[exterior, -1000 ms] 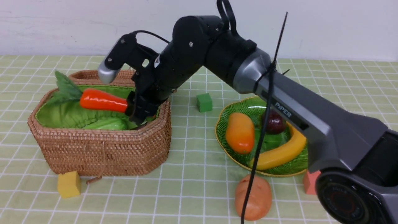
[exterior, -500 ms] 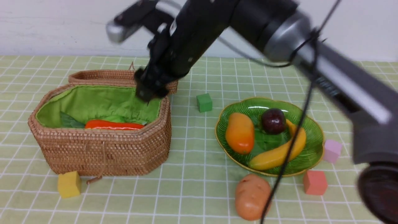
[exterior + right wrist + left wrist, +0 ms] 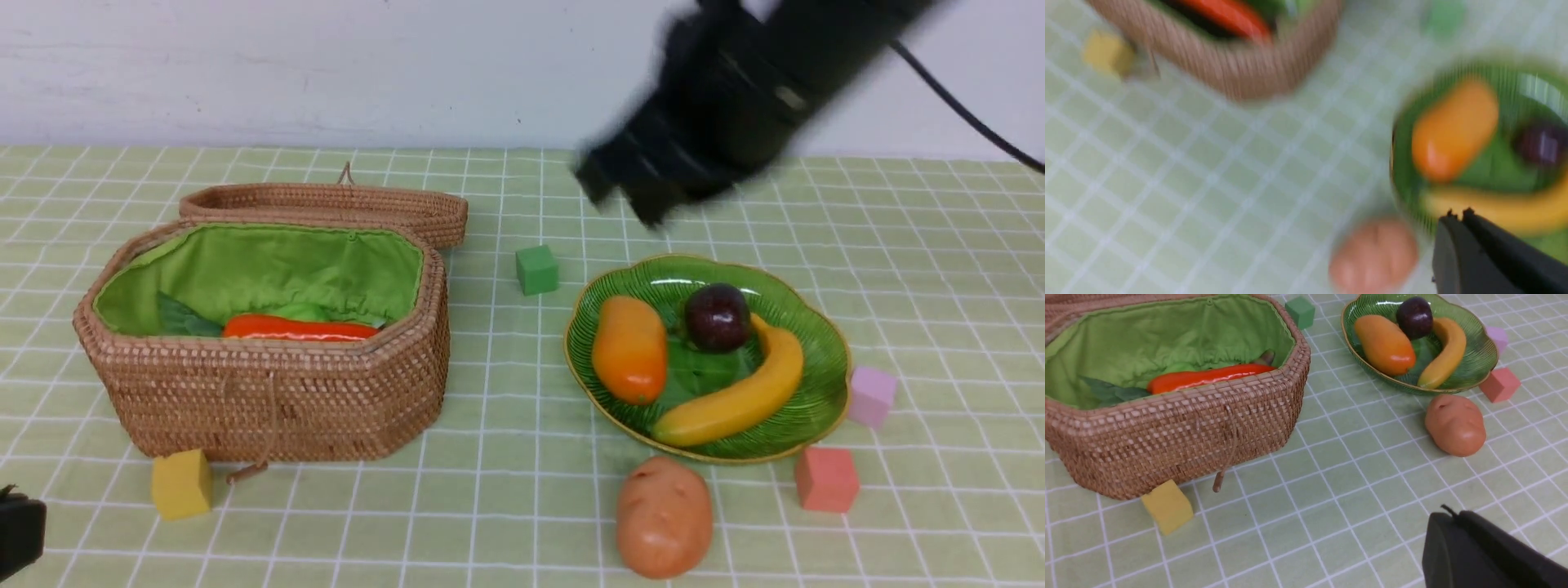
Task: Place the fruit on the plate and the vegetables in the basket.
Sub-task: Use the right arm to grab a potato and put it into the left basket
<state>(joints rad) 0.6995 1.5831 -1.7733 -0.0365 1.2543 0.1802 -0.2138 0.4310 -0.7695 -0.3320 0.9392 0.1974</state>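
Observation:
The wicker basket (image 3: 269, 400) stands open at the left; the orange-red carrot (image 3: 298, 328) lies inside on its green lining, with a bit of the light green gourd (image 3: 306, 312) behind it. The eggplant is hidden. The green plate (image 3: 824, 392) holds the mango (image 3: 629, 347), the mangosteen (image 3: 718, 317) and the banana (image 3: 743, 392). The brown potato (image 3: 663, 517) lies on the cloth in front of the plate. My right gripper (image 3: 629, 192), blurred, is high behind the plate, shut and empty (image 3: 1457, 214). My left gripper (image 3: 1447, 514) is shut and empty, high at the near left.
Small cubes lie around: a green one (image 3: 536, 269) between the basket and the plate, a yellow one (image 3: 181, 483) at the basket's front, and a lilac one (image 3: 871, 396) and a salmon one (image 3: 826, 478) to the right of the plate. The basket's lid (image 3: 326, 204) lies behind it.
My right gripper let go of the carrot, which dropped into the basket. The arm then rose and swung right, from the basket to above the far side of the plate.

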